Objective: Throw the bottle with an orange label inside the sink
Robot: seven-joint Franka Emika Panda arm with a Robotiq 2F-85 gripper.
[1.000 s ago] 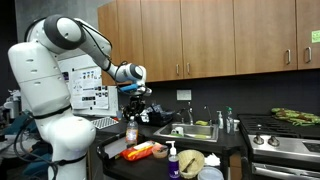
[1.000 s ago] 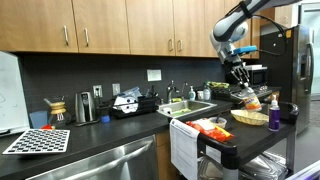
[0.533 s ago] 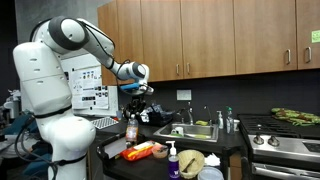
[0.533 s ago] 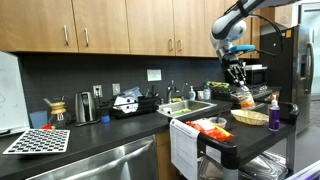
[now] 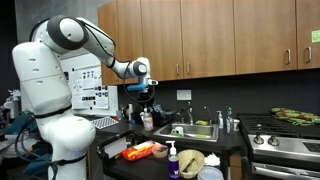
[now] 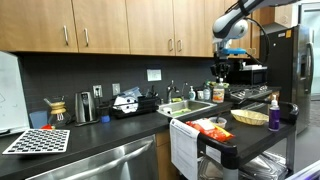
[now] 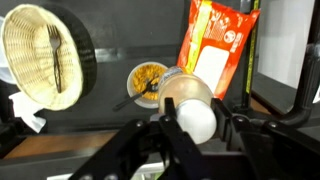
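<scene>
My gripper (image 5: 146, 103) is shut on the bottle with an orange label (image 5: 147, 120) and holds it in the air, just beside the near end of the sink (image 5: 197, 131). In an exterior view the gripper (image 6: 220, 78) holds the bottle (image 6: 219, 93) above the counter, between the sink (image 6: 190, 108) and the cart. In the wrist view the fingers (image 7: 194, 106) clamp the bottle (image 7: 185, 88) by its pale cap, which faces the camera.
A flat orange-red packet (image 5: 143, 151) (image 7: 215, 50), a purple pump bottle (image 5: 172, 160) (image 6: 274, 112) and a wicker basket (image 5: 190, 160) (image 7: 45, 55) with a fork lie on the black cart. A bowl of yellow food (image 7: 148, 80) sits there too. A faucet (image 5: 190, 113) stands behind the sink.
My gripper has lifted the bottle off the cart and carried it toward the sink. The things on the cart have not moved.
</scene>
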